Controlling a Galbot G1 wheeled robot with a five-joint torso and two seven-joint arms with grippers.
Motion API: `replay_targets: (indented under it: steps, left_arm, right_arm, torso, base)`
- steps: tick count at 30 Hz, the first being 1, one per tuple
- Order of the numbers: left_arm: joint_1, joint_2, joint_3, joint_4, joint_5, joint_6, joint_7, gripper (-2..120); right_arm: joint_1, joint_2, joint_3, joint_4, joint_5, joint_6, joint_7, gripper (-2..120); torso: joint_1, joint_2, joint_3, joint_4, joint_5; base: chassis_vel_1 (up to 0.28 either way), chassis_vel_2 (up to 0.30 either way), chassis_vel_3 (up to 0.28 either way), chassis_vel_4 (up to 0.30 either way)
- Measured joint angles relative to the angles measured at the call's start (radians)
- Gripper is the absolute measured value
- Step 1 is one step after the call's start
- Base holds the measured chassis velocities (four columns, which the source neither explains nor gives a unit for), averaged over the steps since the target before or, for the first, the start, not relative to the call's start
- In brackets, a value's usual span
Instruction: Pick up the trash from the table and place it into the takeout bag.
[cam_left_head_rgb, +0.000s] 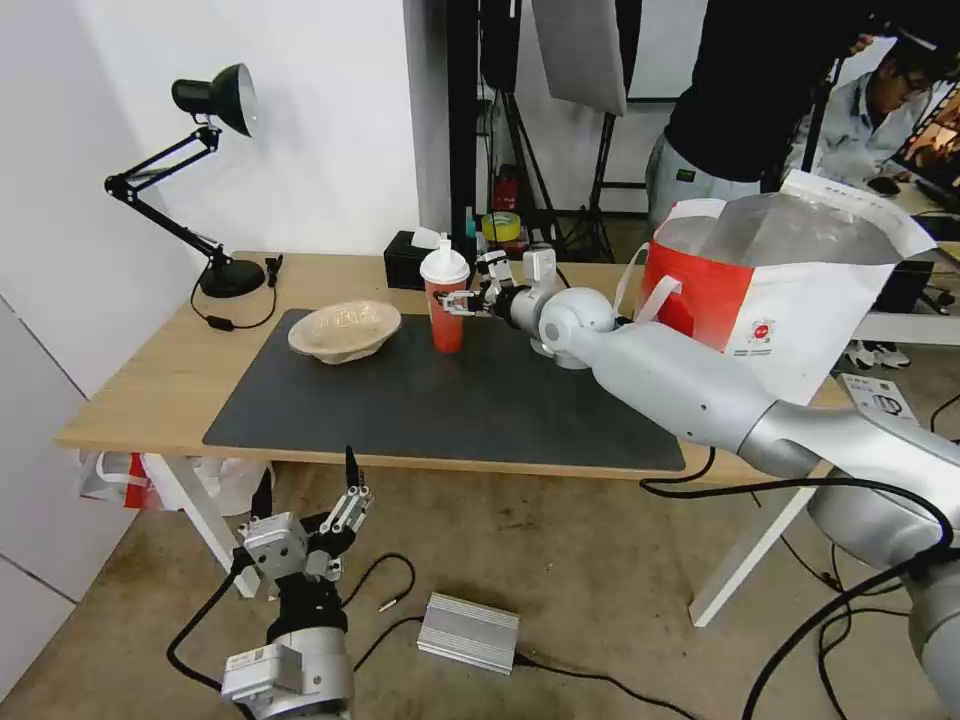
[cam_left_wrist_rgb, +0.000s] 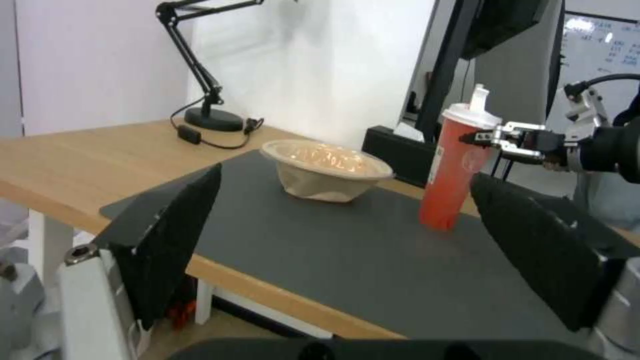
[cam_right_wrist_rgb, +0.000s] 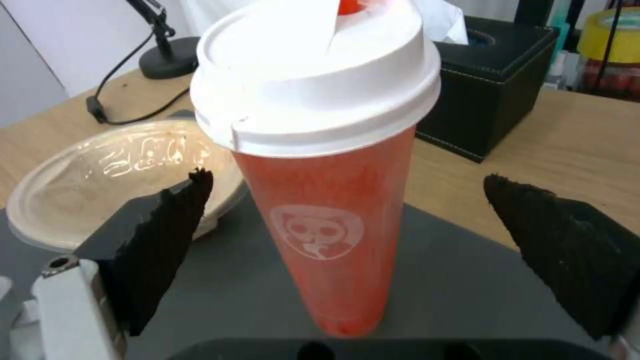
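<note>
Red drink cup (cam_right_wrist_rgb: 330, 200) stands between right end effector (cam_right_wrist_rgb: 347, 240) fingers.

Right arm (cam_left_head_rgb: 700, 390): smooth silver-white shell, rounded joint, small dark screw holes. Black cables looped beside the table (cam_left_head_rgb: 130, 400). Left gripper (cam_left_head_rgb: 335, 500): grey metal block, black wedge-shaped fingers (cam_left_wrist_rgb: 167, 240), black cable attached.

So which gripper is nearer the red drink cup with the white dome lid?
Right. The right gripper is at the red drink cup, jaws open around it. The left gripper hangs above table height, near the front edge.
</note>
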Motion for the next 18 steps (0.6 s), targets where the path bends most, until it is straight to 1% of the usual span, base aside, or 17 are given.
replay_targets:
  steps: [18]
  left_arm:
    - [-0.009,0.008,-0.002,0.0,-0.008,-0.002,0.0,100]
  right_arm:
    - [0.007,0.053,0.004,-0.074,-0.011,0.0,-0.018,100]
  torso:
    - [0.0,0.0,0.0,0.0,-0.0001]
  base:
    - [0.0,0.0,0.0,0.0]
